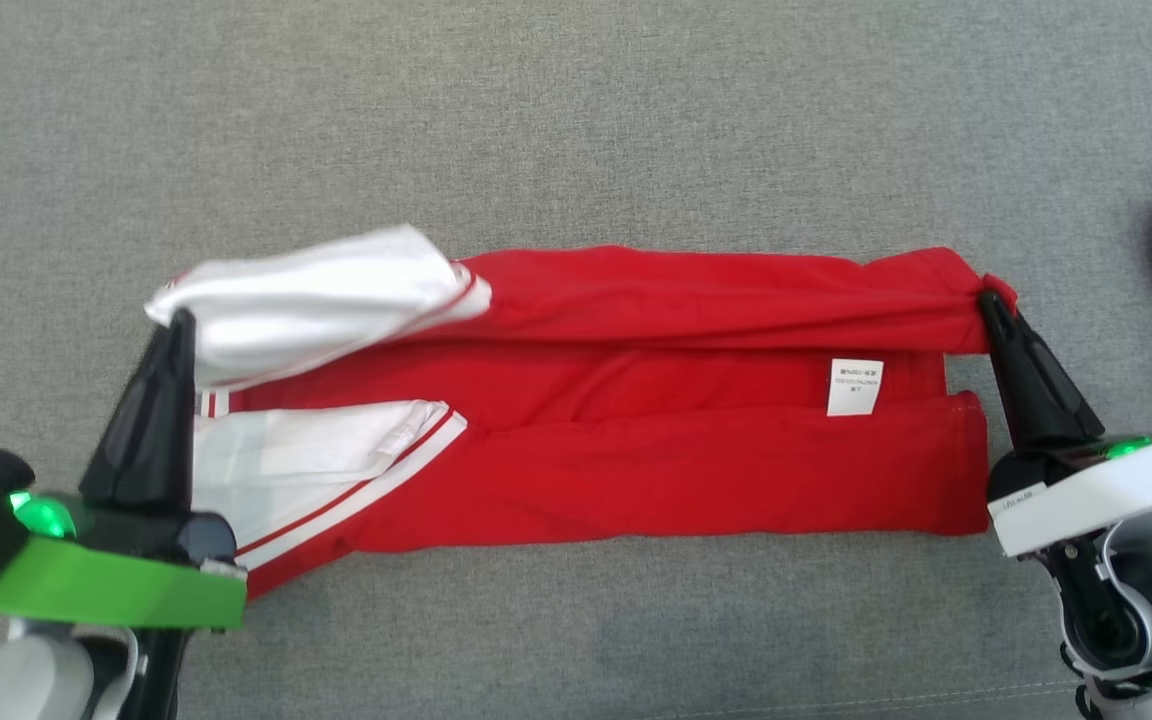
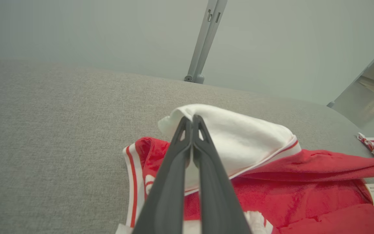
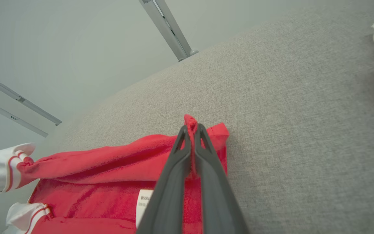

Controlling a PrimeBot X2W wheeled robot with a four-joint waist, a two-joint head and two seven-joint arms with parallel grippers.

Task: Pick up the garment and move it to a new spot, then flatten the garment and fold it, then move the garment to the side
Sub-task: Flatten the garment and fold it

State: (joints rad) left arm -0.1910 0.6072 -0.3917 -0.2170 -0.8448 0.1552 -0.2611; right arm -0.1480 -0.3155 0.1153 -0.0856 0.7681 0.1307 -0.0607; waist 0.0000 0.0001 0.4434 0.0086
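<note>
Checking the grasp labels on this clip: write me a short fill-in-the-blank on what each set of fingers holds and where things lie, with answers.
1. The left fingers are shut on a sleeve coloured ____.
2. The right fingers pinch a corner of the garment where the cloth is ____.
3. The small white label lies nearer the ____ fingers.
4. The garment lies on a fabric surface coloured ____.

Missing words: white; red; right; grey.
</note>
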